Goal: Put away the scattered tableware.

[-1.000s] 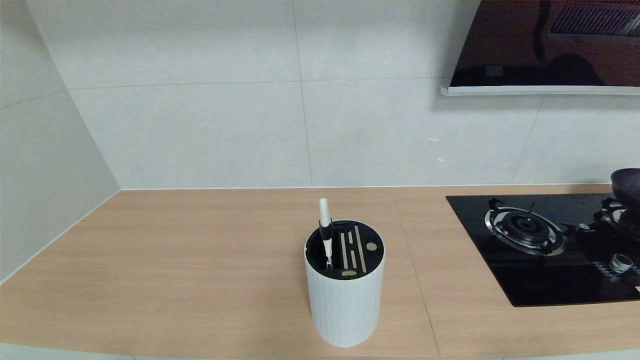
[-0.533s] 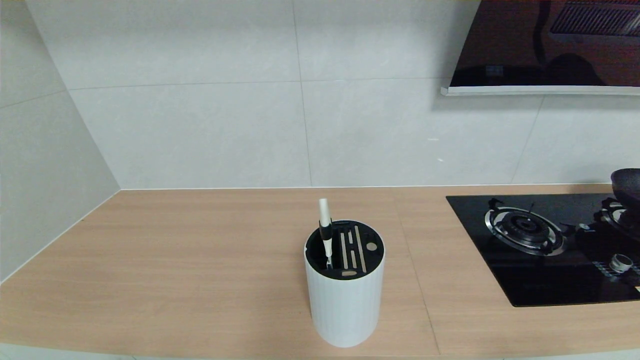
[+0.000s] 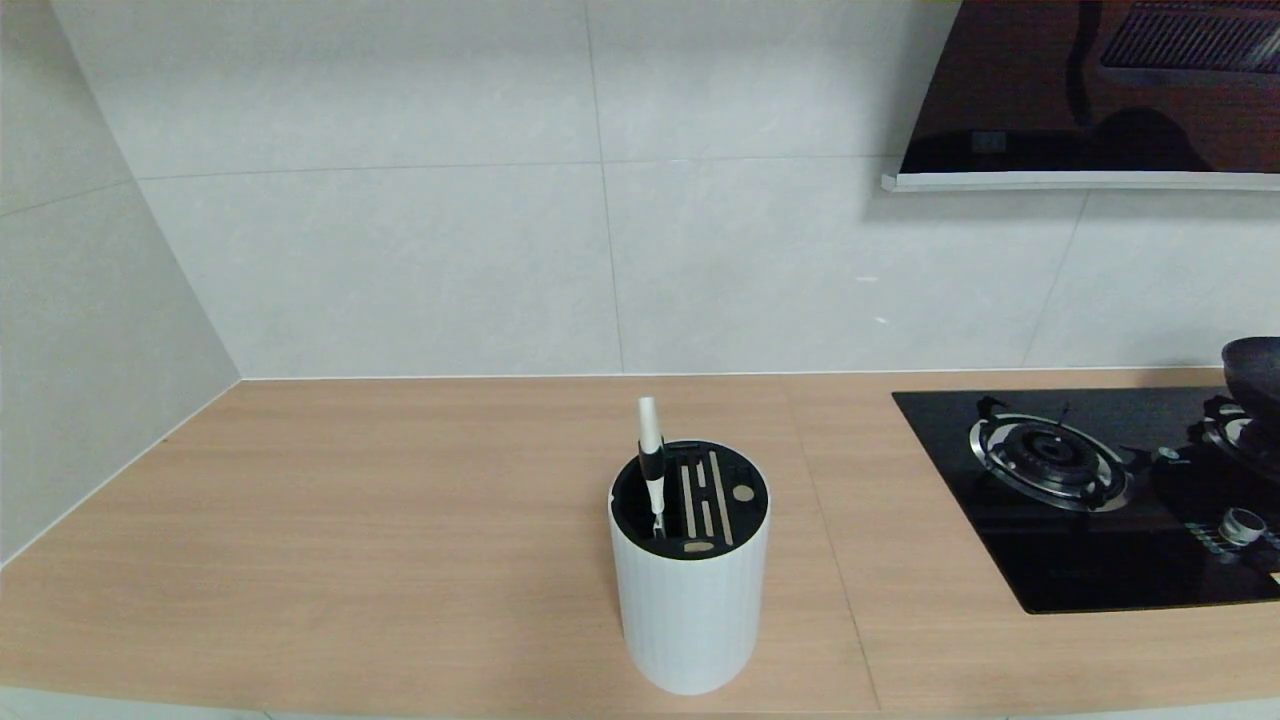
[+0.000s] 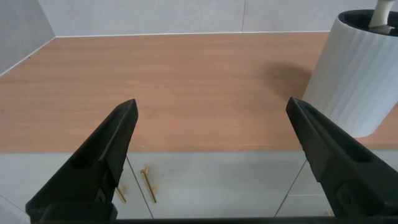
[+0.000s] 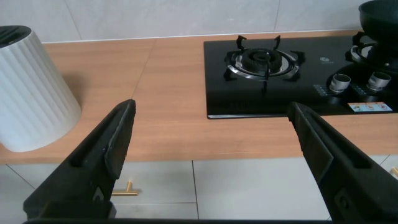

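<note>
A white ribbed cylindrical holder with a black slotted top stands near the front edge of the wooden counter. One utensil with a white and black handle stands upright in its left opening. In the left wrist view my left gripper is open below the counter's front edge, with the holder beyond it to one side. In the right wrist view my right gripper is open too, low in front of the counter, between the holder and the hob.
A black gas hob with burners and knobs takes the right of the counter, a dark pan at its far edge. A range hood hangs above. Tiled walls close the back and left. Cabinet fronts with brass handles lie under the counter.
</note>
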{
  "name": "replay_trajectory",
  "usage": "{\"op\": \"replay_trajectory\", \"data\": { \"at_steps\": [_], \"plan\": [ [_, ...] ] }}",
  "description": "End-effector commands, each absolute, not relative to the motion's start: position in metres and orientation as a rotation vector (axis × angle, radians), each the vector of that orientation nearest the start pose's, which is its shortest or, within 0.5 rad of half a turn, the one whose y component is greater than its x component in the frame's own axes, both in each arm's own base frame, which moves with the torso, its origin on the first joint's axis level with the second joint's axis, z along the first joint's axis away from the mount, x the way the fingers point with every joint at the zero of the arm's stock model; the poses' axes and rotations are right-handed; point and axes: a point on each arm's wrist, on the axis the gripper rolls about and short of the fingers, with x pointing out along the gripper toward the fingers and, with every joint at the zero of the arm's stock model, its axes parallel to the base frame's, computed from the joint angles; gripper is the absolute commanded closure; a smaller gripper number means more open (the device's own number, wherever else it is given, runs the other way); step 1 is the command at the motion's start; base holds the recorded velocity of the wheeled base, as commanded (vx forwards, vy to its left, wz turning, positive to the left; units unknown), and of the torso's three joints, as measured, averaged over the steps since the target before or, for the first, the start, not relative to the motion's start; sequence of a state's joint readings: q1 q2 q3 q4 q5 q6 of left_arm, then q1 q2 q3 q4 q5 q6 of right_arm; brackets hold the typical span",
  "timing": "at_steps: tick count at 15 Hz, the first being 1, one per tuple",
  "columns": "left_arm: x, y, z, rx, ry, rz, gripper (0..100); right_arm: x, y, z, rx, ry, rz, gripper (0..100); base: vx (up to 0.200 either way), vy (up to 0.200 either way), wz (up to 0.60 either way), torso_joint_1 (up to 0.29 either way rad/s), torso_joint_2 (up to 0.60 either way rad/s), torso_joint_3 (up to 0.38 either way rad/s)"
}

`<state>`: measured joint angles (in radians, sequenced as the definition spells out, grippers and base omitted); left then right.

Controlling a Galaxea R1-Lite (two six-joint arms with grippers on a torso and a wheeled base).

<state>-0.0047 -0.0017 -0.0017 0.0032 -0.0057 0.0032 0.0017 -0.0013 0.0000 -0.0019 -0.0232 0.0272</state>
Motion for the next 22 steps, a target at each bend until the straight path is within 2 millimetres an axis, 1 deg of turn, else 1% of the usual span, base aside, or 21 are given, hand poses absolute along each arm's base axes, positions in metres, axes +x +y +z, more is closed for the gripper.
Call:
{"op": "replay_trajectory", "data": {
  "at_steps": [1,22],
  "plan": [
    [-0.0229,0.0000,0.0756,0.003,0.002,-0.011,0,-0.0228,-0.0006,0.0758,0.028,-0.003,-0.021,0,0.000,0.000,0.00,0.000,0.00,0.000],
    [-0.0229,0.0000,0.0756,0.003,0.002,-0.011,0,-0.0228,-0.0006,0.0756,0.021,-0.002,-0.021,0,0.000,0.000,0.00,0.000,0.00,0.000]
  ]
}}
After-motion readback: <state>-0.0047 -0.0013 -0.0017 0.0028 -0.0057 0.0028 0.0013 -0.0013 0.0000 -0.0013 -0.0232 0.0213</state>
